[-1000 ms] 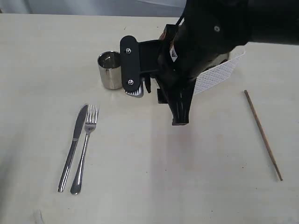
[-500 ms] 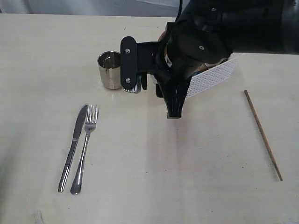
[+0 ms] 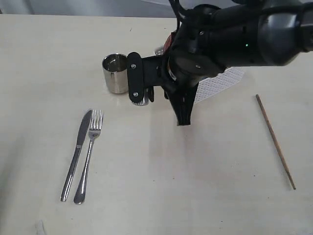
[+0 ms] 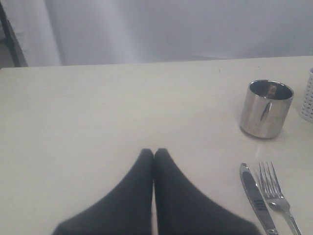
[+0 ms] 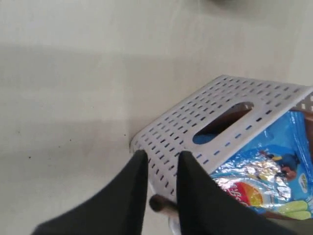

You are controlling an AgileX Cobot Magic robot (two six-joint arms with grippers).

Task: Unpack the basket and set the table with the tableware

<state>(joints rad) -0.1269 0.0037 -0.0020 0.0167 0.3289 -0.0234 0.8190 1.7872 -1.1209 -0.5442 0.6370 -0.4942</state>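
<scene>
Nearest, a steel knife (image 3: 77, 154) and steel fork (image 3: 88, 159) lie side by side toward the near left corner of the pale cream table (image 3: 161, 186), and one brown wooden chopstick (image 3: 275, 141) lies toward the right edge. Farther back stands a small steel cup (image 3: 115, 73). Near it, toward the far edge, the white perforated plastic basket (image 5: 186, 127) holds a blue chip bag (image 5: 264, 171). The right gripper (image 5: 161, 154) hangs at its wall, fingers narrowly apart, a brown stick end (image 5: 156, 203) between them; whether gripped, I cannot tell. The left gripper (image 4: 154, 152) has its fingers pressed together, empty

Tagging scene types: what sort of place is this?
Probably a lab bench staged for dining: plain cream table, pale grey cloth behind, and a knife, fork and steel cup laid out near a white basket.
</scene>
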